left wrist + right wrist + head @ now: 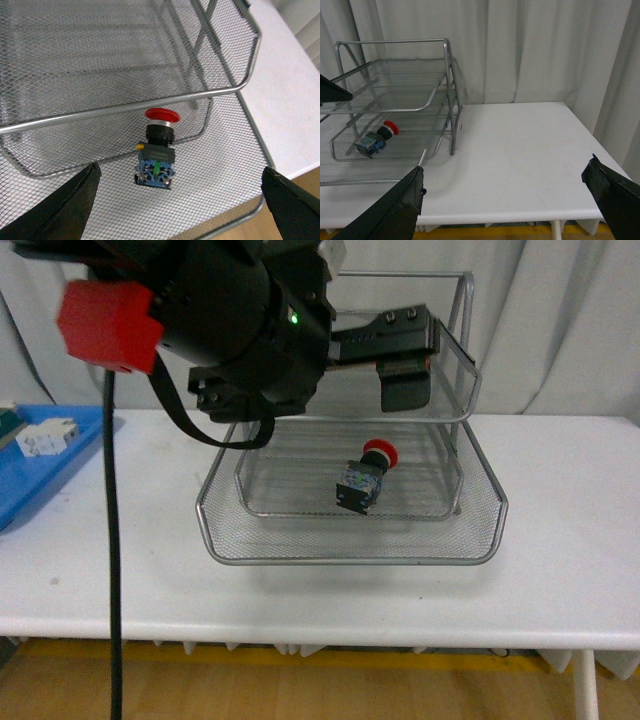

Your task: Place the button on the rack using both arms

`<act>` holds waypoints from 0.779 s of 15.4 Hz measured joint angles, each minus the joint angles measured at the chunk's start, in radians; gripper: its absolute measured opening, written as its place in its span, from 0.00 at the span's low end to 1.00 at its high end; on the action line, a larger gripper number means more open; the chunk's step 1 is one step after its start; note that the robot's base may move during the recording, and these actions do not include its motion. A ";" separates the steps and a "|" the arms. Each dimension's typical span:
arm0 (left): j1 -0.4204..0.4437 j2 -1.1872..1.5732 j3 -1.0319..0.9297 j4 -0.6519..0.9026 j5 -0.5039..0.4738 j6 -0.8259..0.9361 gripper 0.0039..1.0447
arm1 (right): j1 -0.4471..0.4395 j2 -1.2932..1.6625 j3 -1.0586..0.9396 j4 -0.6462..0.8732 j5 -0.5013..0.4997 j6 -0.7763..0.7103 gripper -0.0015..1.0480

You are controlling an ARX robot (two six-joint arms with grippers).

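Button (pixel 365 477): lying on its side inside the rack (pixel 350 561), below the top tier.
Left end effector (pixel 180 168): spread wide, empty.
Right end effector (pixel 506 167): spread wide, empty.
Progress: placing looks done; only withdrawal left.

Front view: body-mounted, near, looking slightly down at the front of the rack (pixel 350 562); the left arm (pixel 230 320) masks the upper left.
Left wrist view: close to the top tier's front rim, looking down.
Right wrist view: farther off at the rack's right, facing across the table (pixel 520 150).
Shared by all: the button (pixel 365 478).
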 joint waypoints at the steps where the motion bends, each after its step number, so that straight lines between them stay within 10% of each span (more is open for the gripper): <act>1: -0.005 -0.069 -0.068 0.047 -0.002 -0.002 0.94 | 0.000 0.000 0.000 0.000 0.000 0.000 0.94; 7: -0.006 -0.373 -0.340 0.226 -0.158 0.063 0.91 | 0.000 0.000 0.000 0.000 0.000 0.000 0.94; 9: 0.047 -0.488 -0.598 0.599 -0.428 0.189 0.69 | 0.000 0.000 0.000 -0.001 -0.002 0.000 0.94; 12: 0.212 -0.778 -0.850 0.663 -0.341 0.238 0.34 | 0.000 0.000 0.000 0.000 -0.003 0.000 0.94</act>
